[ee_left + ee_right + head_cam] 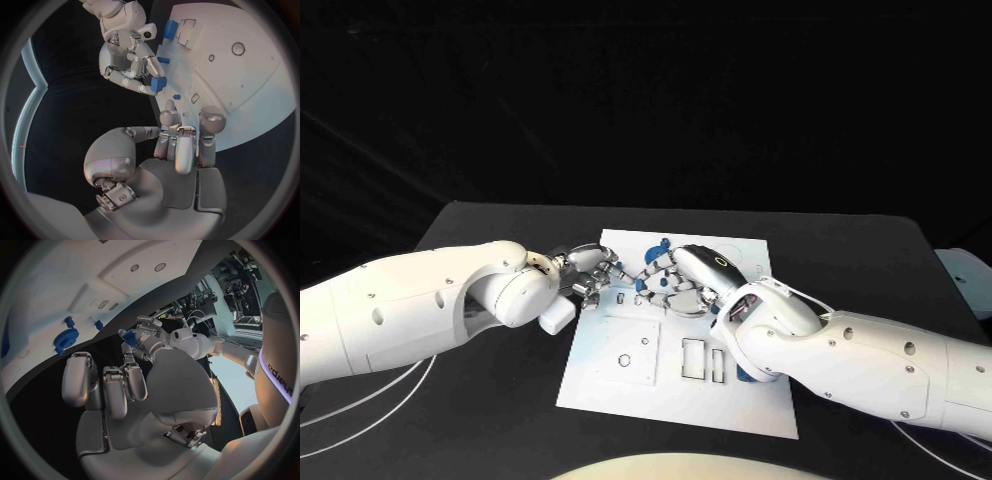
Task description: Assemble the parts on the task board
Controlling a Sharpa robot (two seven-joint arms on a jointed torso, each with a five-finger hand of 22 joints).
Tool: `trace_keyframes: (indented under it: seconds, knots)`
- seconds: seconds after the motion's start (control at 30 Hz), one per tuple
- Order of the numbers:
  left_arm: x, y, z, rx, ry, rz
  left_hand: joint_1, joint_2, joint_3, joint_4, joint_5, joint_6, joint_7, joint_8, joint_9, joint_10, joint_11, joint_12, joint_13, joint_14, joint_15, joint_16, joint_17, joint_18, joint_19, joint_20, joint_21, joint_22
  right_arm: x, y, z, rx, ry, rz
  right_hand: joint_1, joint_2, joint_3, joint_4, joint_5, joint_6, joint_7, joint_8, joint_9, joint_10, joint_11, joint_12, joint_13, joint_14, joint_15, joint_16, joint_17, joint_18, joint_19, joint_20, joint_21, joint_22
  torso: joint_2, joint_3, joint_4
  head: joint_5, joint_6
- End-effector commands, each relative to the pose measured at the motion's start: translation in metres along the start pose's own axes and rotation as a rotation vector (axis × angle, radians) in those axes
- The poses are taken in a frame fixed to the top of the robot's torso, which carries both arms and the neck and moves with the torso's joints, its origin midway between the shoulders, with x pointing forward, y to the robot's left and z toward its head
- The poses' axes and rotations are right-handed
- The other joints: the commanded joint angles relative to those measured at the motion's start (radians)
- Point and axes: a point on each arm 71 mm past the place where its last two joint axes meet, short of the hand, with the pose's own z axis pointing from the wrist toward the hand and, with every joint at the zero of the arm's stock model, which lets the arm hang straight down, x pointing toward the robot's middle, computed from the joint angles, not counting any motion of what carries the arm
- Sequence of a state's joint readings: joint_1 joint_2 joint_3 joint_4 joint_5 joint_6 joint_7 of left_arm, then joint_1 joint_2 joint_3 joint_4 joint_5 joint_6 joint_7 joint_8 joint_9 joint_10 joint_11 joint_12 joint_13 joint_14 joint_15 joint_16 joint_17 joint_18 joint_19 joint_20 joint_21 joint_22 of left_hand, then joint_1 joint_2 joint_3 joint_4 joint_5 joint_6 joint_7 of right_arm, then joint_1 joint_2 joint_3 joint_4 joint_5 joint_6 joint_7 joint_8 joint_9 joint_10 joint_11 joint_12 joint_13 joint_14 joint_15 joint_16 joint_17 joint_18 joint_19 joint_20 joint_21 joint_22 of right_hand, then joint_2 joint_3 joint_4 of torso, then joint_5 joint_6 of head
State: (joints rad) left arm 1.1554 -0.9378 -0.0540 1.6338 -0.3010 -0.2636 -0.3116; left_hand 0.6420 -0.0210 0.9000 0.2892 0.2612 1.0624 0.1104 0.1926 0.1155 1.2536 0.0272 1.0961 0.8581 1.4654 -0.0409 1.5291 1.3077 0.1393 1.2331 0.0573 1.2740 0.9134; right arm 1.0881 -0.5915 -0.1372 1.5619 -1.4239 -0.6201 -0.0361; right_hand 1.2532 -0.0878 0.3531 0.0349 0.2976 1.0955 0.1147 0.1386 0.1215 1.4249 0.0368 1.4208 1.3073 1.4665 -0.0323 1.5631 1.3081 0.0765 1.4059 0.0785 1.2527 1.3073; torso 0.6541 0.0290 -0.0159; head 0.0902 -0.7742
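Note:
The white task board (639,385) lies in the middle of the black table. My right hand (687,280) hovers over its far half and pinches a small blue part (156,84) between thumb and finger; the same part (129,336) also appears in the right wrist view. My left hand (593,277) is at the board's left edge with its fingers (211,117) spread, their tips held above the board (250,95), and nothing in them. A blue gear (64,337) and small blue pegs (99,325) stand on the board (75,275).
Another blue part (170,29) lies beside the rectangular slots (694,358), half under my right forearm (877,365). A square recess (629,355) lies on the board's near left. Black table (473,430) surrounds the board.

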Motion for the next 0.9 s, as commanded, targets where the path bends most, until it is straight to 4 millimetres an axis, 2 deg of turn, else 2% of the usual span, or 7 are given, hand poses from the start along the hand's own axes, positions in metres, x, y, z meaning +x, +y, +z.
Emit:
trace_keyframes:
  seconds: [0.03, 0.27, 0.47, 0.63, 0.9]
  knots:
    - [0.003, -0.002, 0.000, 0.011, 0.013, -0.080, 0.000, -0.006, 0.007, 0.000, -0.001, -0.006, 0.001, -0.006, -0.001, 0.004, 0.004, 0.002, 0.001, 0.081, 0.006, -0.001, 0.174, -0.015, -0.005, 0.004, 0.002, 0.002, -0.005, 0.006, -0.002, -0.043, -0.067, 0.018, 0.001, 0.001, -0.006, -0.002, -0.004, 0.008, 0.000, 0.004, 0.001, -0.002, -0.001, -0.002, 0.072, 0.103, 0.004, 0.004, 0.256, -0.008, 0.002, 0.002, 0.004, 0.108, 0.001, 0.0009, -0.0001, 0.000, -0.001]
    - [0.010, -0.003, 0.001, 0.017, 0.068, -0.127, 0.001, -0.006, 0.007, 0.000, -0.001, -0.006, 0.001, -0.006, -0.002, 0.006, 0.004, 0.005, 0.005, 0.082, 0.006, 0.000, 0.175, -0.015, -0.004, 0.004, 0.002, 0.002, -0.008, 0.009, -0.006, -0.059, -0.090, 0.035, 0.001, 0.000, -0.007, -0.002, -0.003, 0.008, 0.000, 0.004, 0.001, -0.001, -0.001, -0.001, 0.073, 0.103, 0.004, 0.005, 0.258, -0.008, 0.003, 0.002, 0.007, 0.109, 0.000, -0.0003, 0.0016, 0.000, 0.000]
    - [0.018, -0.006, 0.002, 0.037, 0.139, -0.186, 0.001, 0.001, 0.019, -0.001, -0.001, 0.010, -0.003, -0.002, 0.000, 0.033, 0.001, 0.037, 0.050, 0.088, 0.005, 0.011, 0.198, -0.017, 0.004, 0.006, 0.010, 0.017, -0.009, 0.013, -0.006, -0.081, -0.108, 0.045, 0.001, 0.000, -0.007, -0.002, -0.003, 0.008, 0.000, 0.004, 0.001, -0.001, -0.001, -0.001, 0.073, 0.103, 0.004, 0.005, 0.258, -0.008, 0.003, 0.002, 0.007, 0.109, 0.000, 0.0003, 0.0013, 0.001, -0.001]
    - [0.025, -0.009, 0.002, 0.053, 0.203, -0.199, 0.001, 0.012, 0.026, -0.001, -0.001, 0.026, -0.008, 0.001, 0.001, 0.053, -0.003, 0.058, 0.082, 0.093, 0.002, 0.020, 0.216, -0.021, 0.018, 0.005, 0.024, 0.042, -0.010, 0.015, -0.006, -0.100, -0.119, 0.047, 0.002, -0.002, -0.010, -0.003, -0.001, 0.008, -0.001, 0.005, 0.001, -0.001, -0.001, -0.001, 0.072, 0.103, 0.003, 0.006, 0.259, -0.009, 0.005, 0.002, 0.010, 0.111, 0.000, -0.0007, 0.0023, -0.002, 0.000]
    - [0.029, -0.011, 0.002, 0.065, 0.232, -0.213, 0.000, 0.018, 0.029, -0.001, -0.001, 0.031, -0.010, 0.002, 0.001, 0.058, -0.005, 0.061, 0.087, 0.094, 0.001, 0.021, 0.218, -0.022, 0.021, 0.004, 0.027, 0.046, -0.012, 0.019, -0.007, -0.126, -0.142, 0.042, 0.002, -0.002, -0.010, -0.003, -0.001, 0.008, -0.001, 0.005, 0.001, -0.001, -0.001, -0.001, 0.072, 0.103, 0.003, 0.006, 0.259, -0.009, 0.005, 0.002, 0.010, 0.111, 0.000, 0.0000, 0.0016, -0.003, 0.001]
